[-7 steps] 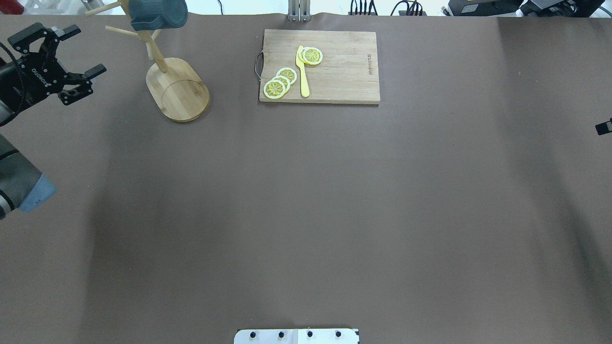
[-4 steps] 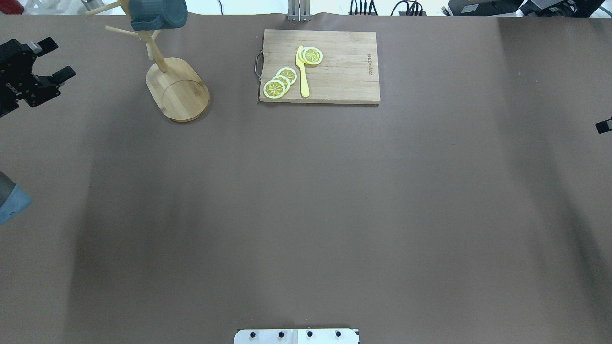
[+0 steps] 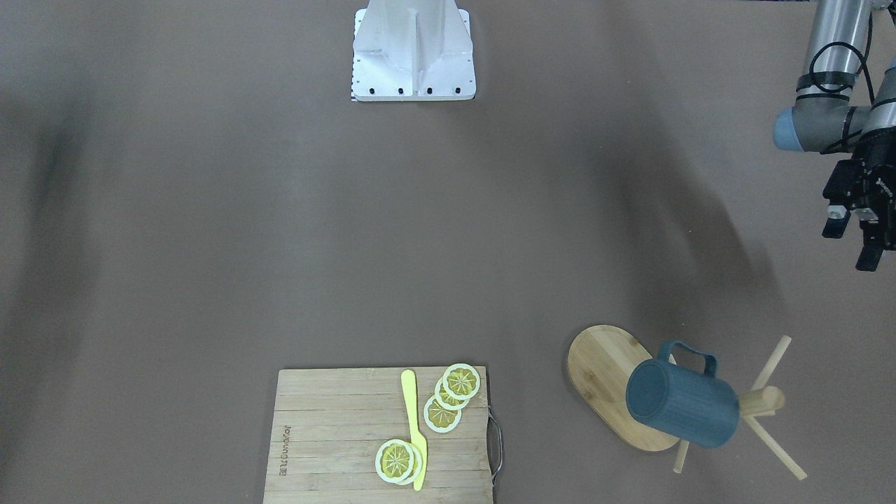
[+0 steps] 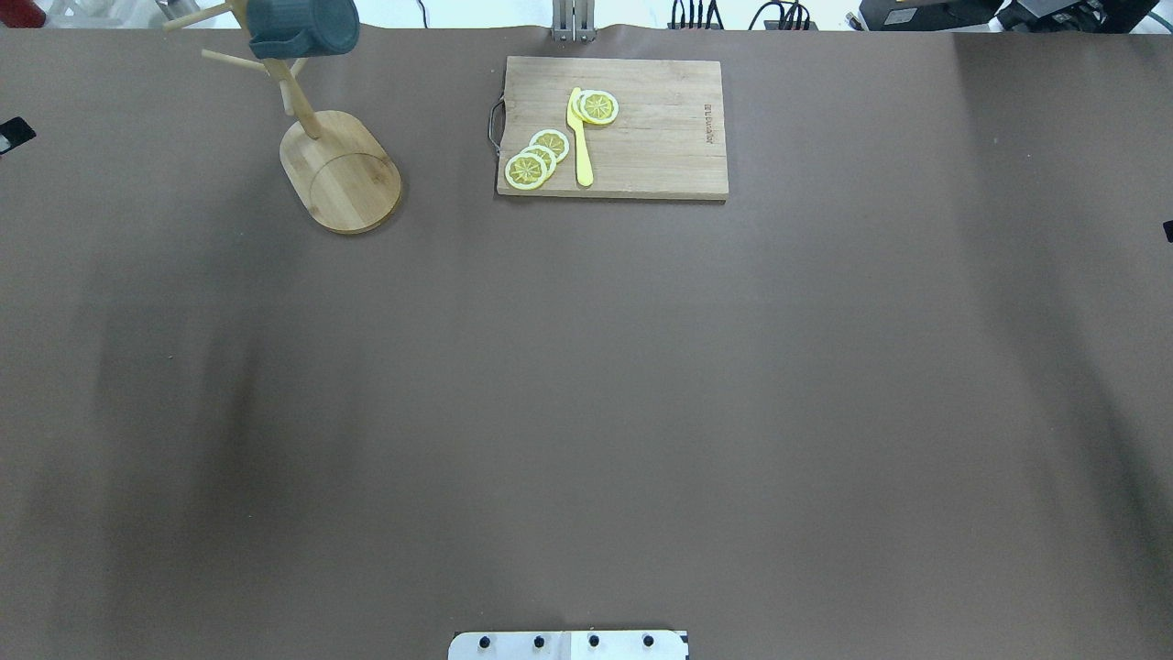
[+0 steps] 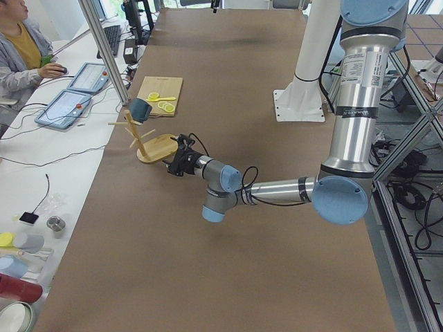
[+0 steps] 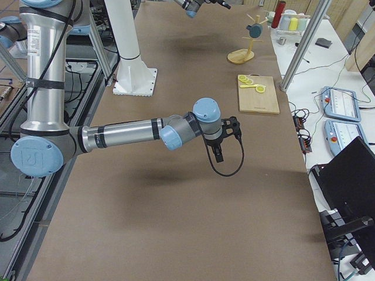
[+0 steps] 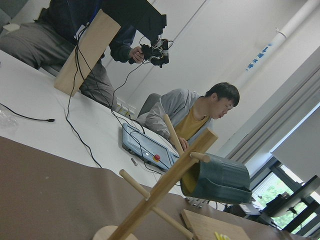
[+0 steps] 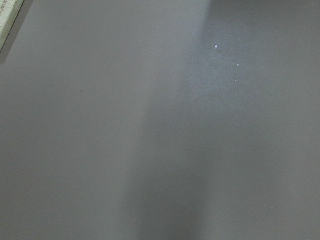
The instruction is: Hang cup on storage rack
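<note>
Now: cup point(image 3: 682, 404), teal and faintly ribbed, hangs tilted on a peg near the top of the storage rack point(image 3: 600, 371), which is pale bamboo with a flat oval base, round post and thin pegs. Since 0.6 s ago cup and rack are unmoved; left gripper point(image 3: 852, 241) has slid nearly out of the overhead view. Left forearm low and level, gripper aimed at the rack, well apart, fingers spread, empty. Right gripper point(image 6: 224, 139): arm stretched level over the table, open and empty
</note>
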`<state>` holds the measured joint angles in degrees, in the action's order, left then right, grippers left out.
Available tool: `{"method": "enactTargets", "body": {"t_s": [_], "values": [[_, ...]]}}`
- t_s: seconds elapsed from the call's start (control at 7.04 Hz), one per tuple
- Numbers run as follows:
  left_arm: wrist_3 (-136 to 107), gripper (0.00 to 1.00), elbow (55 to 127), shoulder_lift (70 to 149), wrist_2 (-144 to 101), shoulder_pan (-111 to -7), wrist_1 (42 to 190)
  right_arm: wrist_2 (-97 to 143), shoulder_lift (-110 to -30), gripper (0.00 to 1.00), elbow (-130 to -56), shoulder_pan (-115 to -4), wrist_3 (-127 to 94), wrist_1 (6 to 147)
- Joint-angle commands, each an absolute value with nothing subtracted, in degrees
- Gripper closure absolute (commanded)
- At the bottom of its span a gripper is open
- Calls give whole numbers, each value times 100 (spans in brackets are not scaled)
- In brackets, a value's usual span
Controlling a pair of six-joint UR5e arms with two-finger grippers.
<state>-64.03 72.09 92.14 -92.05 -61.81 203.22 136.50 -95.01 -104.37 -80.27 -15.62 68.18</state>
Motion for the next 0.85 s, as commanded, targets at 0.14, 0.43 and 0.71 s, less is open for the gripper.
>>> {"method": "enactTargets", "body": {"t_s": [0.14, 0.43, 0.71], "values": [[-4478, 3, 7242, 8921, -9237, -6661, 19251, 13579, -9510, 0, -10398, -8042, -1547, 6820], [-4228, 3, 7504, 8824, -10169, -7324, 18297, 13536, -9510, 0, -10397, -8042, -1547, 6820], [-3660, 3, 7794, 9174, -12620, -8872, 16490, 13535, -9518, 0, -10397, -8042, -1547, 6820]]}}
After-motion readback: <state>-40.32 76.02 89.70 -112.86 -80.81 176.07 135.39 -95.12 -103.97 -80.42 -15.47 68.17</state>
